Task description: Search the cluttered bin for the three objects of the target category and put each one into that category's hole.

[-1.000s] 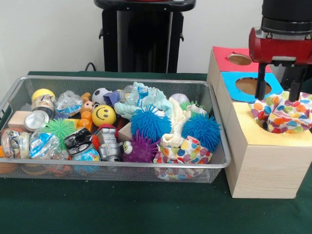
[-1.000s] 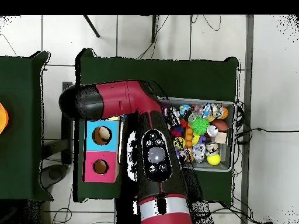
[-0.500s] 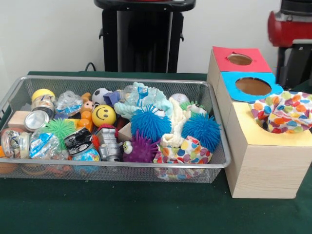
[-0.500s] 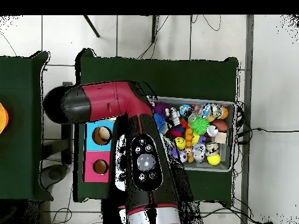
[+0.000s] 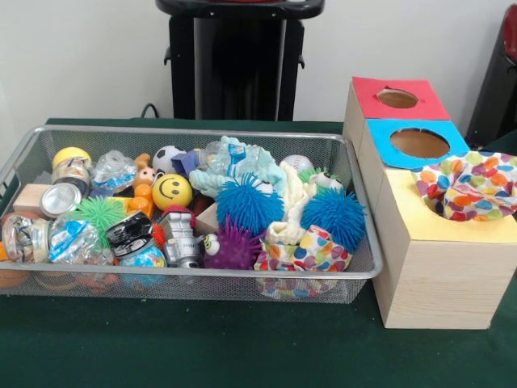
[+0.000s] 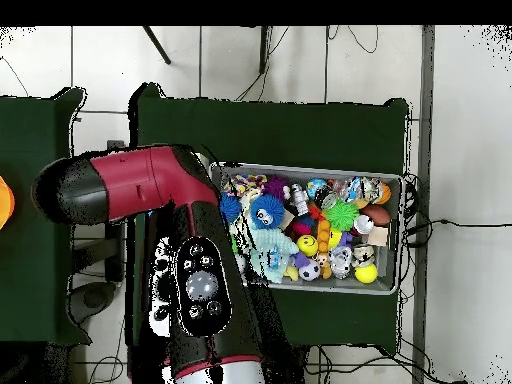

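Note:
A polka-dot cloth (image 5: 469, 191) lies bunched in and over the hole of the yellow-topped wooden box (image 5: 420, 242), partly spilling out. A second polka-dot cloth (image 5: 311, 250) rests at the near right of the wire bin (image 5: 202, 275). A cream cloth (image 5: 295, 206) and a light blue cloth (image 5: 242, 162) lie among the toys there. The gripper shows in neither view. Only a red sliver of the arm (image 5: 511, 28) shows at the front view's top right edge. In the overhead view the red and black arm (image 6: 200, 290) covers the boxes.
The blue-topped box (image 5: 419, 142) and the red-topped box (image 5: 397, 98) stand behind the yellow one, each with a round hole. The bin (image 6: 392, 285) holds spiky balls, a smiley ball, cans, a toy robot and wrapped items. Green cloth covers the table.
The gripper rose off the polka-dot cloth at the yellow box and left the front view at the upper right. The cloth stays at the hole. In the overhead view the arm swung left.

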